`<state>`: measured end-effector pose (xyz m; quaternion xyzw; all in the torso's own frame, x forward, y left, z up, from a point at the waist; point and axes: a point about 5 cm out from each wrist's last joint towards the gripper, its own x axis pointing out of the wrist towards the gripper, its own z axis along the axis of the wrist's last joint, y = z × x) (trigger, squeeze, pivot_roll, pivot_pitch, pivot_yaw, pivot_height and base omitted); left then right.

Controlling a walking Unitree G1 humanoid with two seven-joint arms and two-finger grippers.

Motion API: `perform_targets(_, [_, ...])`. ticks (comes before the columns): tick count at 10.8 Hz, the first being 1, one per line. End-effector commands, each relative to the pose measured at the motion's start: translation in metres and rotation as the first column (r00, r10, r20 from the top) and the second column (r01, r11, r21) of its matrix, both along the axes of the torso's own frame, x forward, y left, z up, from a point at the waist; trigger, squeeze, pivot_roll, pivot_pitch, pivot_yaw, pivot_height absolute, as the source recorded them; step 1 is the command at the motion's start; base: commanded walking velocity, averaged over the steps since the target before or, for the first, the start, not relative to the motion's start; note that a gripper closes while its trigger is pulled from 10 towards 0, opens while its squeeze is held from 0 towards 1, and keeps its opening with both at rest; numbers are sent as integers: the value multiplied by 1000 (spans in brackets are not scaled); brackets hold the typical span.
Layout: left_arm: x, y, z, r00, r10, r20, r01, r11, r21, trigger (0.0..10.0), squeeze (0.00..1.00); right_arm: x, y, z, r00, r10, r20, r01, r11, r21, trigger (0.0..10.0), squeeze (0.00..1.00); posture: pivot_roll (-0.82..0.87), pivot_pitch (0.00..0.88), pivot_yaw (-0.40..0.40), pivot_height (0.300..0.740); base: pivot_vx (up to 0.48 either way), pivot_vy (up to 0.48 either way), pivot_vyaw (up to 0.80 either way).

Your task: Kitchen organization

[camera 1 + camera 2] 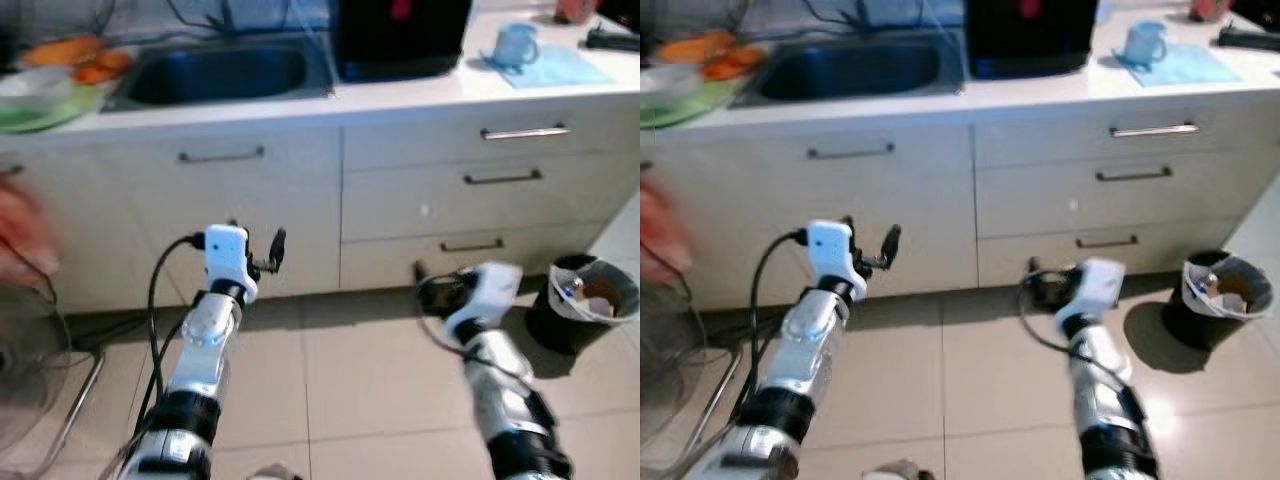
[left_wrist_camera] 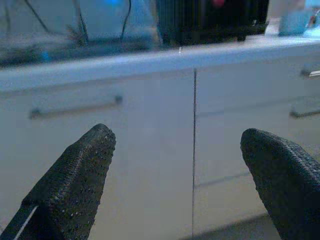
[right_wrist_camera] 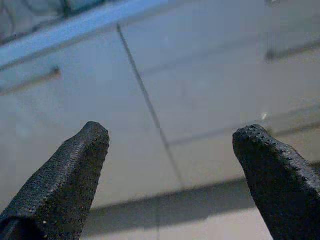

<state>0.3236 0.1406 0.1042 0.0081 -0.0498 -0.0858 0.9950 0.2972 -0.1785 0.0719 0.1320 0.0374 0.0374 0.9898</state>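
Stood before pale flat-fronted cabinets [image 1: 240, 200] with slim bar handles, under a white counter [image 1: 400, 95]. Judged barely begun: nothing handled, all sorting left. Noted steel sink [image 1: 220, 72], boxy black appliance [image 1: 400, 35], green plate [image 1: 40, 100], light-blue mug [image 1: 515, 45] on a blue cloth [image 1: 560, 68]. Black bin [image 1: 585, 300] on glossy beige tiles. Left gripper [image 2: 175, 165] and right gripper [image 3: 170, 165], textured fingers apart, empty, near the cabinet fronts.

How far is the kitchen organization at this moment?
Nothing looks done yet. The left pincer and right pincer are both open and hold nothing, facing the cabinet drawers from a standing distance. Left to do: the blue mug and the bowls beside the sink sit untouched on the counter.
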Motion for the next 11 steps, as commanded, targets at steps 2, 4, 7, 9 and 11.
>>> perform_targets(2, [2, 1, 48, 991, 14, 137, -10, 1000, -28, 10000, 0, 6, 6, 56, 985, -20, 171, 35, 996, -82, 10000, 0, 43, 0, 82, 740, 0, 0, 0])
perform_targets(4, [3, -2, 72, 982, 34, 185, -24, 998, -53, 10000, 0, 8, 8, 89, 964, -38, 263, 75, 988, -132, 10000, 0, 36, 0, 85, 740, 289, 148, 0])
perform_targets(7, [-4, -10, 73, 989, 28, 145, -17, 997, -79, 10000, 0, 0, 21, 90, 981, 21, 195, 5, 991, -130, 10000, 0, 34, 0, 84, 740, 331, 329, 0])
perform_targets(9, [-5, -5, 72, 991, 53, 125, -43, 995, -86, 10000, 0, -2, 23, 93, 980, 28, 199, -2, 991, -132, 10000, 0, 36, 0, 85, 740, 302, 373, 0])
perform_targets(11, [-6, -4, 76, 989, 62, 131, -51, 995, -80, 10000, 0, -1, 24, 101, 974, 34, 223, -6, 992, -125, 10000, 0, 43, 0, 84, 740, 298, 377, 0])
